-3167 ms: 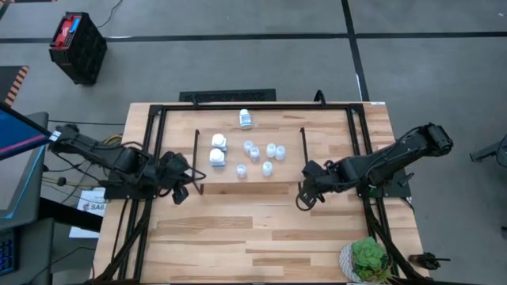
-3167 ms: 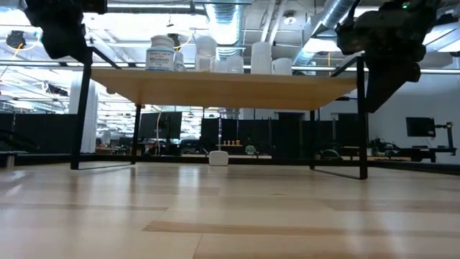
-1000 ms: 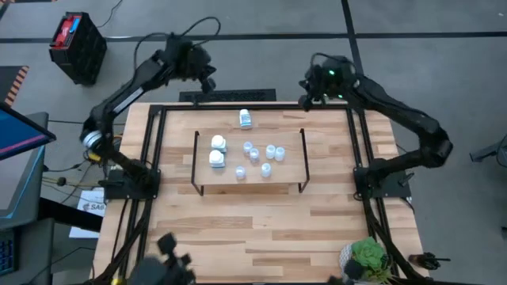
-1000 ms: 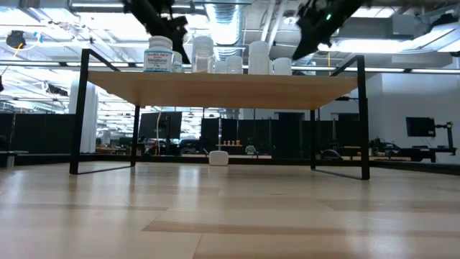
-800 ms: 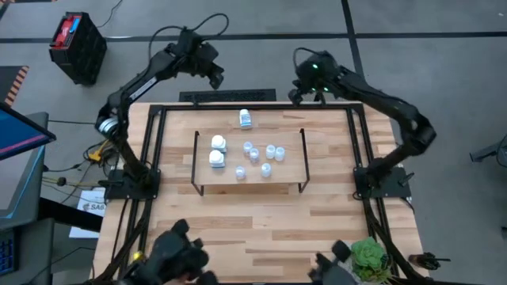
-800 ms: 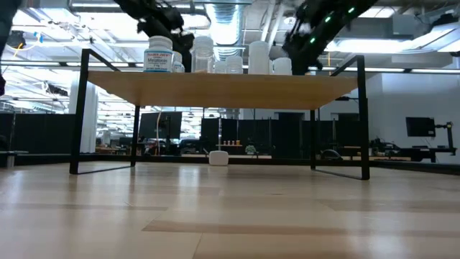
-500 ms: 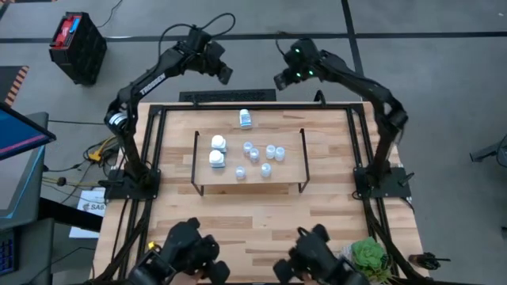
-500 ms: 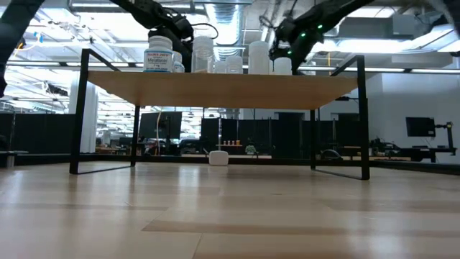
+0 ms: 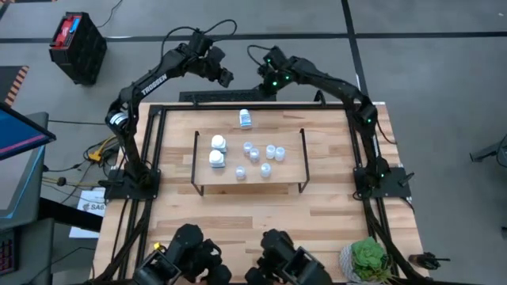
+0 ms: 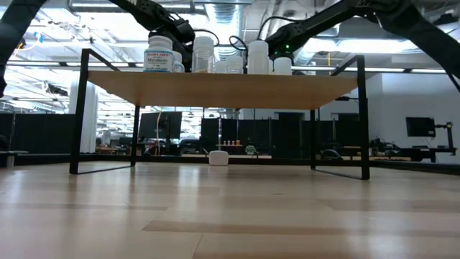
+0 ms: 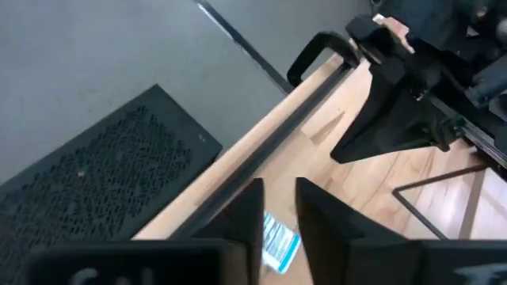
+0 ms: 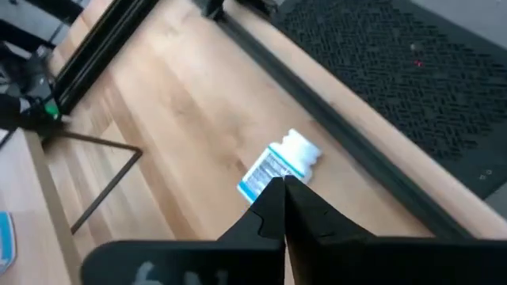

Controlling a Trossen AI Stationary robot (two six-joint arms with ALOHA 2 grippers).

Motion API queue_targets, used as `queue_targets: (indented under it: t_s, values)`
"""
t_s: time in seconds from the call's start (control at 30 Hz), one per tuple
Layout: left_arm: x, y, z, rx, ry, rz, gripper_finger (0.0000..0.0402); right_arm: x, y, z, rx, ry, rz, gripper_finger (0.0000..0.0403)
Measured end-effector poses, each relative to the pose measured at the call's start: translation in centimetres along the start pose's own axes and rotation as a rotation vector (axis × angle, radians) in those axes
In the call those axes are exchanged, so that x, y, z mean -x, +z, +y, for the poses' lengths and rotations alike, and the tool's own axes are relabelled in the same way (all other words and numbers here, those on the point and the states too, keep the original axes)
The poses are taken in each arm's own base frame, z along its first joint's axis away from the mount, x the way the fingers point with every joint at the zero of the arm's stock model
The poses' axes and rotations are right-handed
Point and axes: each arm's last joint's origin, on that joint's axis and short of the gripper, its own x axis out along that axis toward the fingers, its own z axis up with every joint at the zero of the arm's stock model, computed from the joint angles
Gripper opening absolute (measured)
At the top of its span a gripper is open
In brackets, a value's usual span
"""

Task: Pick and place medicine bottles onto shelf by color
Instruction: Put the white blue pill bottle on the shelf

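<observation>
Both tools hung beyond the wooden surface's (image 9: 333, 214) far edge: left tool (image 9: 224, 77) slightly parted, right tool (image 9: 263, 85) clenched, both empty. Two white bottles (image 9: 217, 150) and six small pale-blue-topped bottles (image 9: 259, 157) stood on the low light-wood shelf (image 9: 289, 177); one white blue-labelled bottle (image 9: 245, 119) lay behind it.

In the high view the shelf (image 9: 249, 178) stands at the centre of the table (image 9: 261, 237), carrying two larger bottles (image 9: 218, 150) toward its left and a cluster of small bottles (image 9: 260, 157) at its middle. One bottle (image 9: 245, 119) lies on the table above the shelf. A potted plant (image 9: 367, 260) sits at the lower right corner. A crate (image 9: 77, 46) is on the floor at upper left.
</observation>
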Motion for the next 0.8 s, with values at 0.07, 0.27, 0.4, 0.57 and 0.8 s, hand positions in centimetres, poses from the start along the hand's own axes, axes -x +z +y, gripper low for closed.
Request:
queue_targets:
  t_s: [0.07, 0.27, 0.4, 0.57, 0.8]
  values:
    - [0.0, -0.3, 0.0, 0.011, -0.003, 0.026, 0.0087, -0.5, -0.2, 0.2, 0.004, 0.005, 0.011, 0.0030]
    - [-2.6, -1.5, 0.9, 0.030, -0.024, 0.141, 0.0166, -0.6, -0.4, 0.2, -0.007, 0.000, 0.031, 0.0074]
    - [-6.5, -2.8, 2.0, 0.104, -0.098, 0.230, 0.0186, 0.2, -0.3, -0.2, -0.042, -0.010, 0.037, 0.0086]
    - [-9.3, -4.0, 2.1, 0.187, -0.139, 0.301, 0.0176, 2.1, -0.9, -0.9, -0.097, -0.044, 0.102, 0.0087]
    - [-10.3, -4.3, -0.3, 0.209, -0.032, 0.311, 0.0164, 6.1, -0.5, -1.1, -0.108, -0.066, 0.067, 0.0086]
